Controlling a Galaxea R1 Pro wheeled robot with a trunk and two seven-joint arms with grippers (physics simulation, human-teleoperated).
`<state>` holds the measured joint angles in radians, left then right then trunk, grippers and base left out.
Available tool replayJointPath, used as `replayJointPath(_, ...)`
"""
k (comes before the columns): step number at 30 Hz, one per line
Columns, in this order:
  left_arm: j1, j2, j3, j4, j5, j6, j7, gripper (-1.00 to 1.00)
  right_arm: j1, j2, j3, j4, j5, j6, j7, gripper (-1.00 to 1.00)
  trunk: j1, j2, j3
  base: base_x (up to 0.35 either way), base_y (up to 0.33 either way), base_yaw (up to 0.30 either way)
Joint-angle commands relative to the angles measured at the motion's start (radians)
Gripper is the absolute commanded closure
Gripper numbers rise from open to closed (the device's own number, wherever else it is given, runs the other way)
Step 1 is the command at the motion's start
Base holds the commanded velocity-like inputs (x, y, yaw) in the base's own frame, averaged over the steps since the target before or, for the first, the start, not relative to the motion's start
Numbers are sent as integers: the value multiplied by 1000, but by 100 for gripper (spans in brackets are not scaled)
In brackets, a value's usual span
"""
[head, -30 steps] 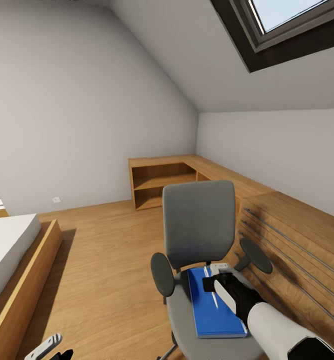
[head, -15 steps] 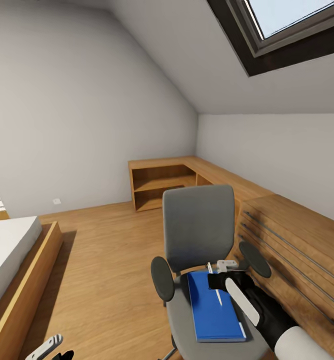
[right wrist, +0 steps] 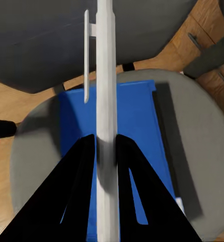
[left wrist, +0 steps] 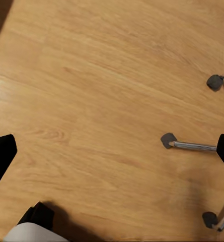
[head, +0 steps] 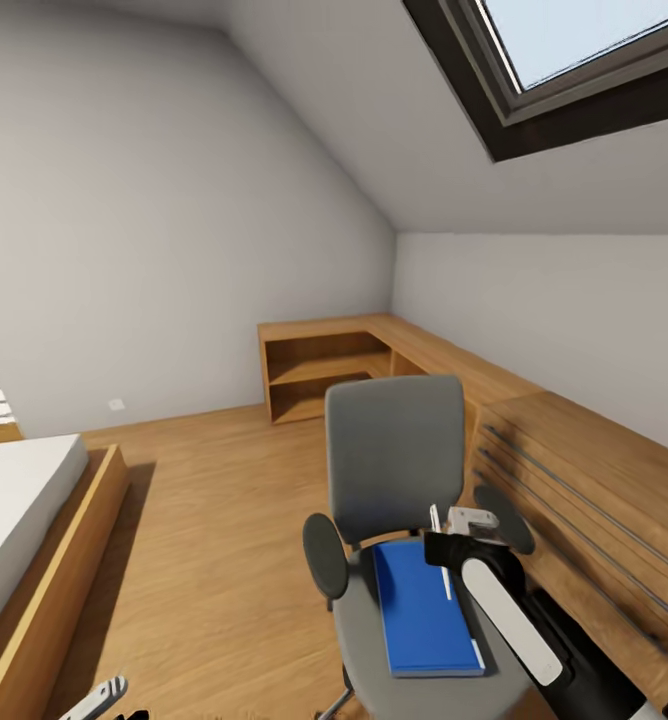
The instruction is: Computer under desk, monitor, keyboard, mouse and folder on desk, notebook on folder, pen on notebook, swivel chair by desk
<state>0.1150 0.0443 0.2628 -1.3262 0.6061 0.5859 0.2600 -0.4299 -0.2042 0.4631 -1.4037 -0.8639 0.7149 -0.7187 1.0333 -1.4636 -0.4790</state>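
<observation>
The swivel chair (head: 394,455), grey with black armrests, stands in front of me. On its seat lies the blue notebook (head: 421,620) (right wrist: 137,131). A pale sliver (head: 479,662) at the notebook's near corner may be the folder beneath it; the rest is hidden. My right gripper (head: 444,552) (right wrist: 105,138) is shut on the slim white pen (head: 446,582) (right wrist: 105,91) and holds it just above the notebook's right side. My left gripper (head: 99,695) (left wrist: 112,151) hangs low over the wooden floor, its black fingertips (left wrist: 1,154) wide apart and nothing between them.
A light wooden dresser (head: 584,470) with long bar handles stands close on the chair's right. A wooden corner shelf (head: 324,365) lines the far wall. A bed (head: 24,500) is at the left. Chrome chair legs and castors (left wrist: 190,145) lie near my left gripper.
My right gripper has lifted the pen off the notebook and carried it slightly right and away from me. The head view has tilted a little. The left arm stays put.
</observation>
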Motion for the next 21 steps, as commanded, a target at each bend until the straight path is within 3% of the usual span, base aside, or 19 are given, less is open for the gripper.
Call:
replayJointPath(1, 0, 0, 0, 1, 11, 3, 8, -100, 1, -2, 3, -6, -11, -1, -19, 100, -4, 7, 2, -328, 0, 0)
replayJointPath(9, 0, 0, 0, 10, 9, 3, 9, -100, 3, -3, 2, -14, -11, -5, -37, 100, -35, 63, 27, -250, -39, 0)
replayJointPath(10, 0, 1, -12, 100, -11, -26, 4, -100, 3, -4, -4, -20, -10, -6, -43, 100, -39, 70, 31, -6, -2, 0)
replayJointPath(13, 0, 0, -24, 191, -66, -165, 1, -100, 5, -4, -24, -44, -10, -6, -83, 100, -50, 91, 40, -3, -1, -68)
replayJointPath(19, 0, 3, -60, 238, -94, -222, 0, -100, 5, -7, -35, -71, -11, -6, -136, 100, -73, 133, 61, 0, 0, -208)
replayJointPath(21, 0, 4, -68, 246, -96, -228, 1, -100, 8, -20, -45, -76, -12, -6, -142, 100, -81, 147, 68, 0, 0, -244)
